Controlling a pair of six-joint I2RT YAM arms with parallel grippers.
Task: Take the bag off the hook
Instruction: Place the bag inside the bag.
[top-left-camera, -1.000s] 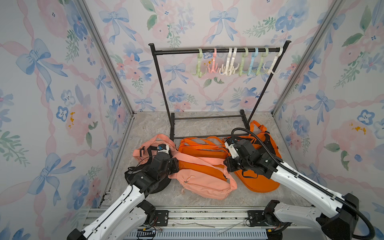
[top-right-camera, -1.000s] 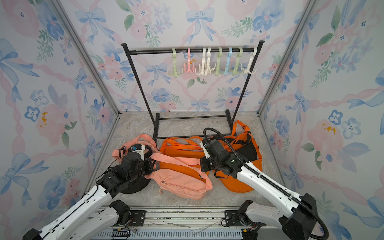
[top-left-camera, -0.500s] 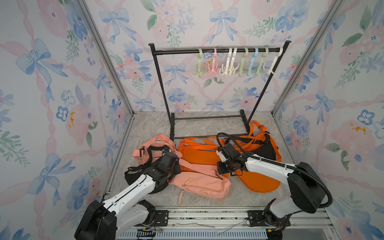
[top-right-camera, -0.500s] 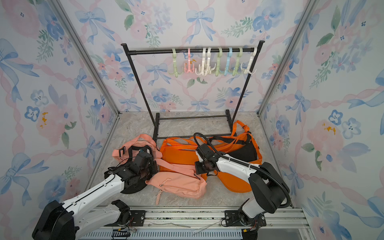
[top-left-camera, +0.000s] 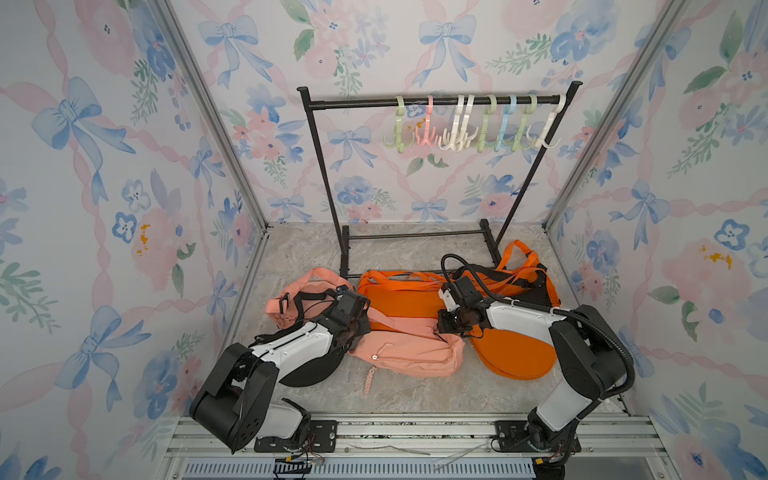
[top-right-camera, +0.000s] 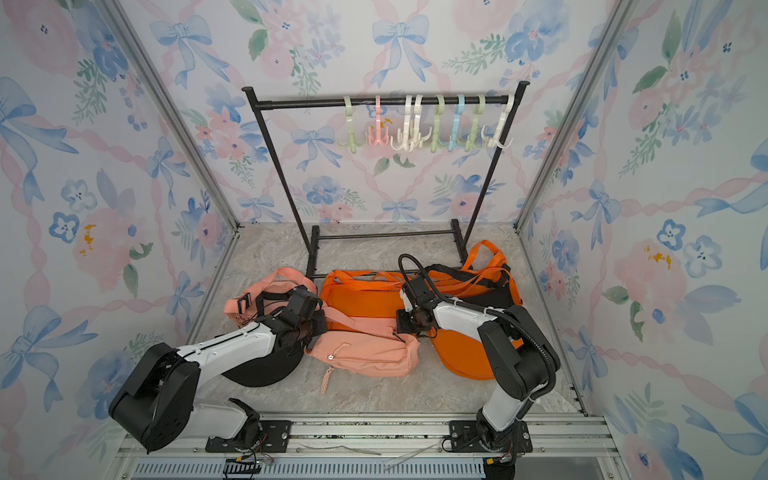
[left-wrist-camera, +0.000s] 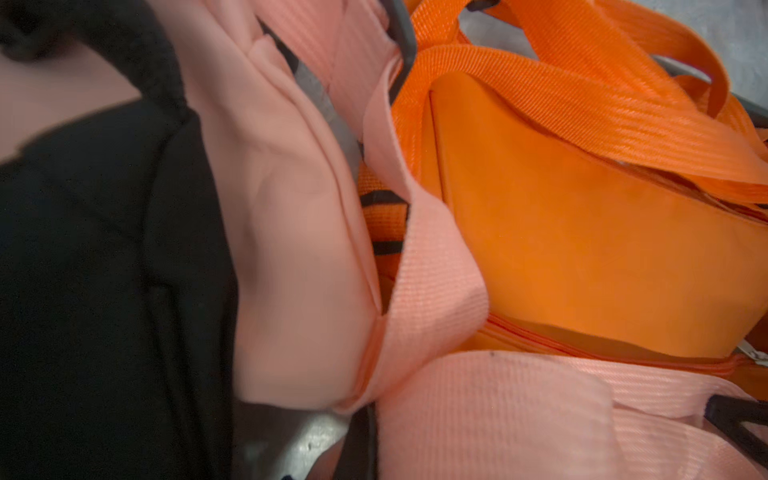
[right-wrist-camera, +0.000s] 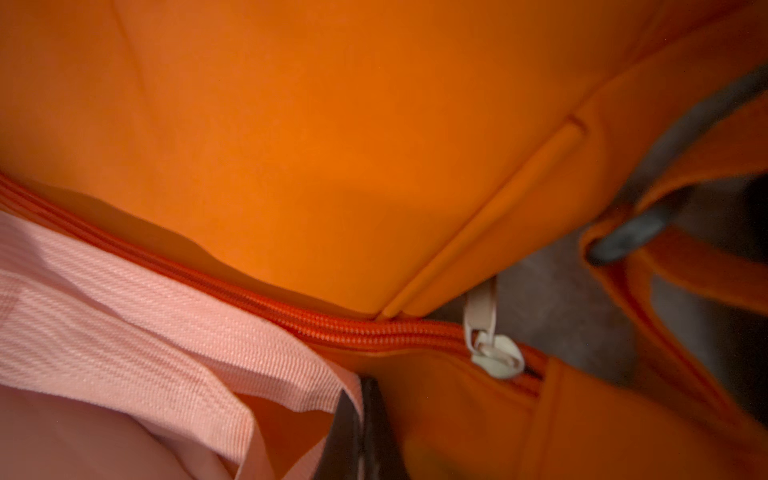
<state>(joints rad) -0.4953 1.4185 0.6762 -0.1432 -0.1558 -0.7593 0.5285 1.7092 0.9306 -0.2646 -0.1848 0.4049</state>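
Several pastel hooks (top-left-camera: 469, 124) (top-right-camera: 419, 124) hang on the black rack's bar (top-left-camera: 353, 102), and no bag hangs on any of them. The bags lie in a heap on the floor in both top views: a pink bag (top-left-camera: 411, 353) (top-right-camera: 365, 353), an orange bag (top-left-camera: 399, 299) behind it and a second orange bag (top-left-camera: 515, 353) to the right. My left gripper (top-left-camera: 359, 326) (left-wrist-camera: 365, 440) rests shut at the pink bag's left end. The right gripper (top-left-camera: 442, 328) (right-wrist-camera: 365, 428) is shut, with the pink strap (right-wrist-camera: 166, 332) against its fingertips beside the orange zipper (right-wrist-camera: 374, 332).
A black bag (top-left-camera: 311, 370) lies under my left forearm, and another pink bag (top-left-camera: 291, 299) sits behind it. The rack's base bars (top-left-camera: 415, 235) cross the floor behind the heap. Flowered walls close in on three sides. Bare marbled floor (top-left-camera: 415, 395) lies in front.
Both arms have lowered their grippers. The left gripper slid a little right and the right gripper a little left. The pink bag has sunk and shifted back toward the rack.
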